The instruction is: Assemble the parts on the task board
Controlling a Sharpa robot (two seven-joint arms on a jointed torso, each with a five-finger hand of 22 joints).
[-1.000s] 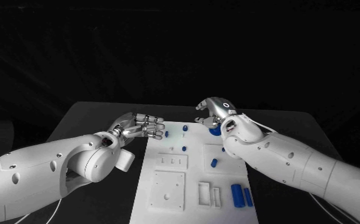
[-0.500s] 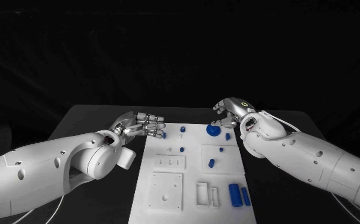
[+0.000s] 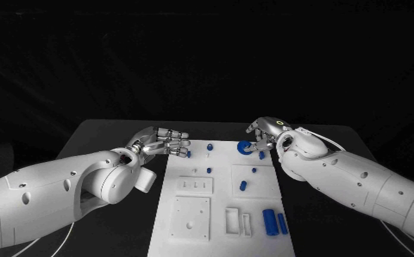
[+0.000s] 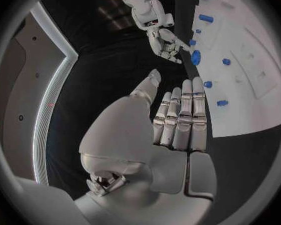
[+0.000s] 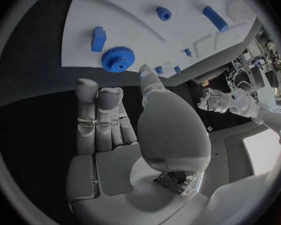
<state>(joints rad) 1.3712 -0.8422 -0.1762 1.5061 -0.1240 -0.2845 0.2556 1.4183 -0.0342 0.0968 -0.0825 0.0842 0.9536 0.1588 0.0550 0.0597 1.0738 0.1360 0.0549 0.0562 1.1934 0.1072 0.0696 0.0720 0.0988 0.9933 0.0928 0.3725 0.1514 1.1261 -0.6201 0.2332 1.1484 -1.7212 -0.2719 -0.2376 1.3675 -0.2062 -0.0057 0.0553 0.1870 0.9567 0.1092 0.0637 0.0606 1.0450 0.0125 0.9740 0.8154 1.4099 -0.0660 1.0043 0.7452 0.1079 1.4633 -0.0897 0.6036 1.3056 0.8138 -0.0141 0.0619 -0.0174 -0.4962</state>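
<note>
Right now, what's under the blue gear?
The gear lies flat on the white board near its far edge, beside the right hand. Whatever peg or hole sits beneath it is covered.

Blue gear just beside right hand; task board with blue and white parts between the arms

Left arm reaches in low, forearm angled inward; left hand held palm-down, fingers laid together and bent at the tips, thumb out to the side, nothing in its grasp. Right arm mirrors it from the opposite side; right hand is at the blue gear, fingers curled and side by side, thumb apart.
</note>
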